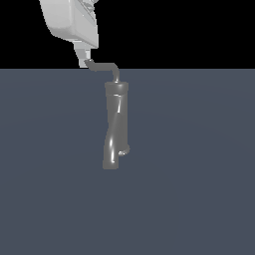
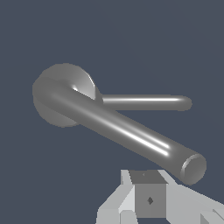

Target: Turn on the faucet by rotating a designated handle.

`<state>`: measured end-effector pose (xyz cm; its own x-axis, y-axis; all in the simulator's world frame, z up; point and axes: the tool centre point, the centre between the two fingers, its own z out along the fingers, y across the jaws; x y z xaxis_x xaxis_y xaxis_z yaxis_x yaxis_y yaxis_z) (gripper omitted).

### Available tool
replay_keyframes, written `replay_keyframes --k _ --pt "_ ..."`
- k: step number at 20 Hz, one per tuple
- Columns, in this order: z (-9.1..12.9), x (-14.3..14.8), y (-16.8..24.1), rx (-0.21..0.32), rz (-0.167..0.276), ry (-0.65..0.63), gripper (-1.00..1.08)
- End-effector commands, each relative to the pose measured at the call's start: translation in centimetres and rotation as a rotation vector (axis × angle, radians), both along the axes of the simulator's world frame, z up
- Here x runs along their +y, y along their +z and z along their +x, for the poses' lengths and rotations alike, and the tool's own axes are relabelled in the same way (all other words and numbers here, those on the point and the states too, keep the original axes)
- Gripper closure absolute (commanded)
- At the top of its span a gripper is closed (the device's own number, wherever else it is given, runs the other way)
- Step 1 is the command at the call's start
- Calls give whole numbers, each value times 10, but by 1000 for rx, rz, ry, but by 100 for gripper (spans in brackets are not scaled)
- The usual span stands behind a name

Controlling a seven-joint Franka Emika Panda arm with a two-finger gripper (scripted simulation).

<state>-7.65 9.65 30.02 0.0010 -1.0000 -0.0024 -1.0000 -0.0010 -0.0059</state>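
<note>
- At the exterior view's left, the white pincer (image 1: 85, 63) of the arm comes down from above and meets the free end of the thin grey L-shaped metal handle (image 1: 103, 66). Only one white finger is clear there, at the upturned tip of the rod.
- To do this step well, I judge that the push should stay near the far tip of the handle, where the lever is longest, and should go sideways around the column, not downward. The rod is slim and shiny, so the finger can slip off; a slow sweep at constant height seems safest.
- More to the right, the handle bends through its curved elbow and goes down into the top of the grey shiny twisted faucet column (image 1: 115, 127). The faucet stands upright on the dark blue-grey tabletop (image 1: 199, 189), about in the middle of the exterior view, with the spout coming down its front toward the camera, its end low on the left.
- In the wrist view, the handle (image 2: 118, 127) runs across the picture with its round end just beside the pincer (image 2: 149, 199), and the faucet top (image 2: 65, 94) lies behind it.
- How wide the pincer is, I cannot tell: no second finger is visible, and the rod does not seem clamped, only touched or almost touched.
</note>
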Motion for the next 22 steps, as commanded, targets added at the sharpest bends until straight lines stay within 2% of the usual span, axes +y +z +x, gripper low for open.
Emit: replay_keyframes --k 1,4,6,20,21,22 --pt "-9 -12 0 5 -2 -10 108" --pt "-18 -19 0 5 -2 -10 108" --pt "-14 -12 0 2 -2 -2 108" --pt "-24 -97 0 6 -2 -9 108" --pt "-24 -97 0 6 -2 -9 108" --pt "-23 -71 0 5 -3 31 108"
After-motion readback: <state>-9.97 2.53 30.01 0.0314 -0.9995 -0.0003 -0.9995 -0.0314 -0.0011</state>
